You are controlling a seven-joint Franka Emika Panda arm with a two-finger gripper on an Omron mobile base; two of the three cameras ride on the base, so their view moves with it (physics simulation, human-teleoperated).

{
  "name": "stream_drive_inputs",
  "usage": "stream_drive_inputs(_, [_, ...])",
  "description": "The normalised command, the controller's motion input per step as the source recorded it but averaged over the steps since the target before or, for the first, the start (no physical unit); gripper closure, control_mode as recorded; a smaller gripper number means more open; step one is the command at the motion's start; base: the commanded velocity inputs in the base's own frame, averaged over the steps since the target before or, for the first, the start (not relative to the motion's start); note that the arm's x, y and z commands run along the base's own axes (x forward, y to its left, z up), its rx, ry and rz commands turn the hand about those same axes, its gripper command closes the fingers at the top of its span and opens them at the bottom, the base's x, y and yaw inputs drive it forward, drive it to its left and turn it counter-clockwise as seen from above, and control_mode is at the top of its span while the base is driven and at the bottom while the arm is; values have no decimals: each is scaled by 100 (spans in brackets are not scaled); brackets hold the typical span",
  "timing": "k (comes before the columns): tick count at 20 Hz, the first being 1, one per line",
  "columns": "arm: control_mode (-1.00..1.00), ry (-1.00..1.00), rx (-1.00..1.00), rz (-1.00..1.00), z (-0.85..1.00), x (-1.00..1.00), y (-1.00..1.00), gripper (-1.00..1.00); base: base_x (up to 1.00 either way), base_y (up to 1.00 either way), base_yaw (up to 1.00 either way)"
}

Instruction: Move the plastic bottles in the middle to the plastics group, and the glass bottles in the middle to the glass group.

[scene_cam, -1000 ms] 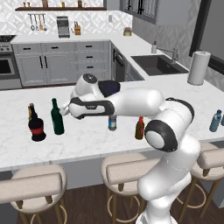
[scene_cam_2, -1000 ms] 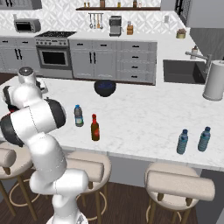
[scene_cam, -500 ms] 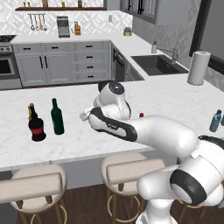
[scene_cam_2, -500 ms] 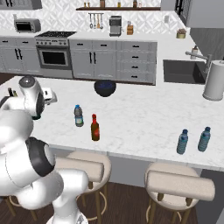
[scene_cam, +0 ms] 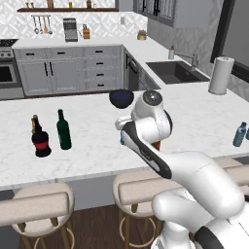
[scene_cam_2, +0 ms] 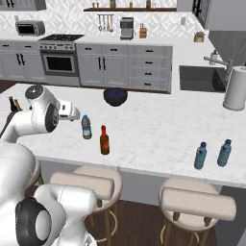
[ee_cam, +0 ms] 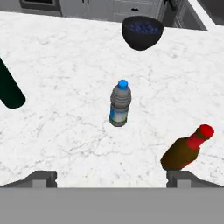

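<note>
Nearest, seen from the hand view: the hand, its two dark fingertips set far apart at the lower edge, jaws wide and holding nothing, hanging above the white marbled surface. Amber-brown bottle with a red top: standing on the surface just ahead of the one fingertip, off the hand's centre line; in the right base view it stands near the front edge of the surface. Small clear water bottle, blue label band, blue cap: upright, ahead of the hand and close to midway between the fingertips, apart from them; in the right base view it stands just beside the amber-brown bottle, on the arm's side and slightly farther back. Tall dark green bottle: upright on the surface, well to the side of the water bottle; in the hand view only a part of its dark body shows at the frame edge. Squat black bottle with a red label: just beside the green bottle, with a slim brown bottle right behind it. Two light blue translucent bottles: side by side near the front edge, well apart from the others. Dark bowl: farther back on the surface beyond the water bottle. Paper towel roll: upright at the far end, near the sink.
</note>
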Motion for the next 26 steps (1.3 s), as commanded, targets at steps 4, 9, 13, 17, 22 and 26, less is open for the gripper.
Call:
stream_drive_inputs(4, [-100, 0, 4, -33, 1, -39, -82, -100, 0, 0, 0])
stream_drive_inputs(9, [-100, 0, 13, -26, 6, -19, -90, -100, 0, 0, 0])
stream_drive_inputs(13, [-100, 4, 11, -7, 0, 3, -83, -100, 0, 0, 0])
stream_drive_inputs(17, [-100, 34, 0, 0, 2, 22, -58, -100, 0, 0, 0])
stream_drive_inputs(22, [-100, 27, 0, 16, 0, 2, 1, -100, 0, 0, 0])
stream_drive_inputs(26, [-100, 3, 2, 18, -8, 5, 2, -100, 0, 0, 0])
